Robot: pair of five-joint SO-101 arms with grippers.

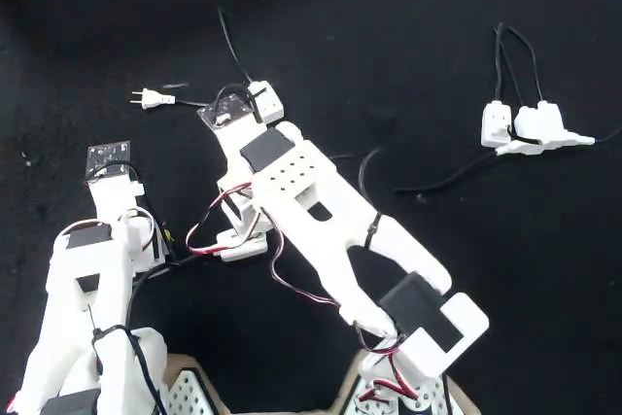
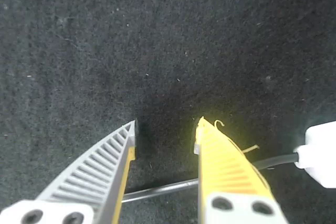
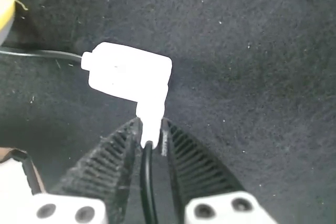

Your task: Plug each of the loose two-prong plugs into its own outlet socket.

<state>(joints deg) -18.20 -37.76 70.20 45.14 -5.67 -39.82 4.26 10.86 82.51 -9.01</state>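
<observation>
Lodging within right gripper point(image 3: 150, 128): plug point(image 3: 151, 109)

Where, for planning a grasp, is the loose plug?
In the high view the plug lies left of centre, prongs pointing left, just left of the right gripper, which pinches a white connector.

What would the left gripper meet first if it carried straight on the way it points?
Probably the black cloth table cover: nothing lies ahead of the open jaws of the left gripper, and the thin black cable crosses behind their tips.
</observation>
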